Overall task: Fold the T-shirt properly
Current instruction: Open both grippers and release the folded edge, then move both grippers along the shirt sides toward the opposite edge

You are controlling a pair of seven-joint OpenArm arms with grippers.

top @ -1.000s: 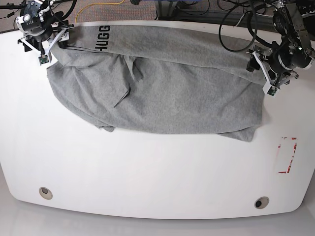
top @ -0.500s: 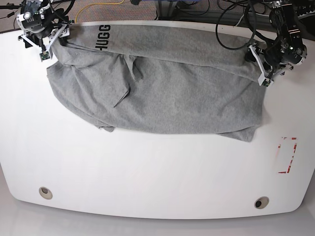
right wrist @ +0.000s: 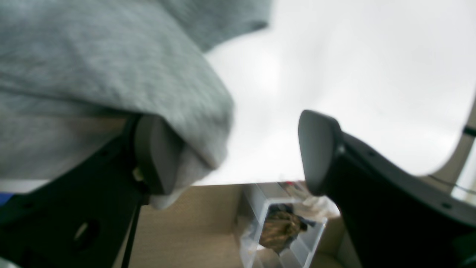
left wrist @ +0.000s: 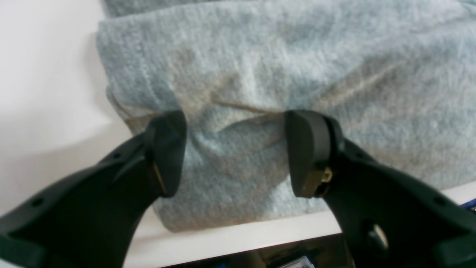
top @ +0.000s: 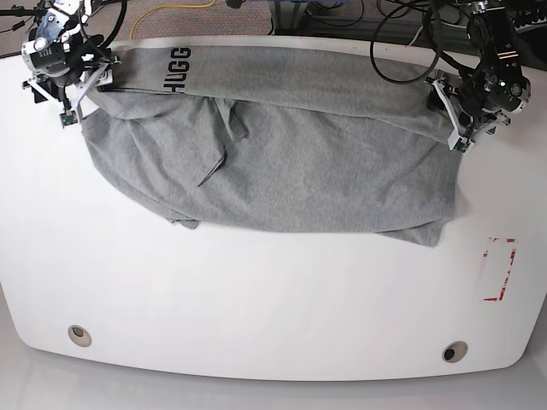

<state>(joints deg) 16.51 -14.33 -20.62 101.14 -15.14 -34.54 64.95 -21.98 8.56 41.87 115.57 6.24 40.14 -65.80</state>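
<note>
One white desk [top: 256, 299], rounded at its corners, carries everything listed; two round grommet holes [top: 79, 334] sit near its front edge, and a red-edged rectangular marking [top: 498, 270] lies toward the side of the left arm. One T-shirt [top: 291, 162], heather grey, lies spread and rumpled across the far half of the desk, folded over on itself with creases near its middle; black block lettering [top: 179, 69] reading partly "HUGG" shows at its far edge by the right arm. Two hands stand at opposite ends of the cloth. Left hand [left wrist: 234, 152]: jaws spread apart, grey fabric bunched between the two black fingers [left wrist: 308, 149], a crease running across from one to the other; not clenched on the cloth. Right hand [right wrist: 238, 152]: jaws likewise spread, one finger [right wrist: 156, 156] under a drooping fold at the shirt's corner, the other finger standing apart over bare desk; nothing gripped. One clear plastic bin [right wrist: 282, 227], seen below the desk edge in the right wrist view, holds brownish and pale items too blurred to identify.
</note>
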